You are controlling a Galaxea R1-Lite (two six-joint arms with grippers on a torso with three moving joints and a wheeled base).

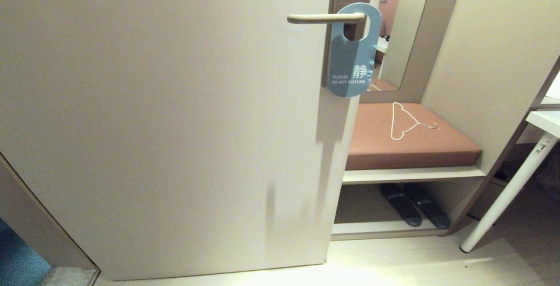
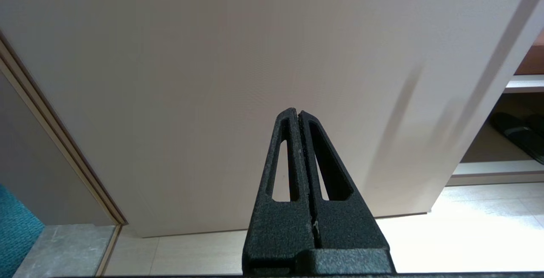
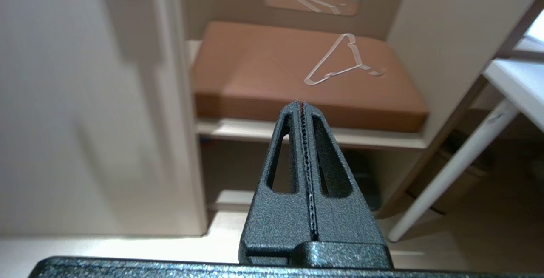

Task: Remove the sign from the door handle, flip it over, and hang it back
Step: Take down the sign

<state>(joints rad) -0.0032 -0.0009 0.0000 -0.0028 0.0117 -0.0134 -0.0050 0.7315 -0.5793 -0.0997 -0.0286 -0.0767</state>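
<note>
A wide pale door [image 1: 166,124] fills most of the head view, its free edge standing toward the right. Beyond that edge a low bench [image 1: 411,174] carries a brown cushion [image 1: 407,139], with a tall mirror [image 1: 404,28] rising behind it against the wall. A white table [image 1: 544,122] shows at the right edge of the view, one slanted leg reaching the pale floor [image 1: 393,264]. Under the bench seat a pair of dark slippers [image 1: 413,205] lies on the lower shelf. A thin white wire clothes hanger [image 1: 404,122] lies flat near the back edge of the cushion.

The door handle [image 1: 326,18], a slim horizontal lever, sits near the door's upper right edge. The sign [image 1: 353,52] hangs from it by its round hole, blue side out with white lettering, overlapping the door's edge.

The left gripper [image 2: 297,112] points at the lower part of the door, its fingers pressed together on nothing. The right gripper [image 3: 301,103] points toward the bench's front edge, its fingers likewise pressed together and holding nothing.
</note>
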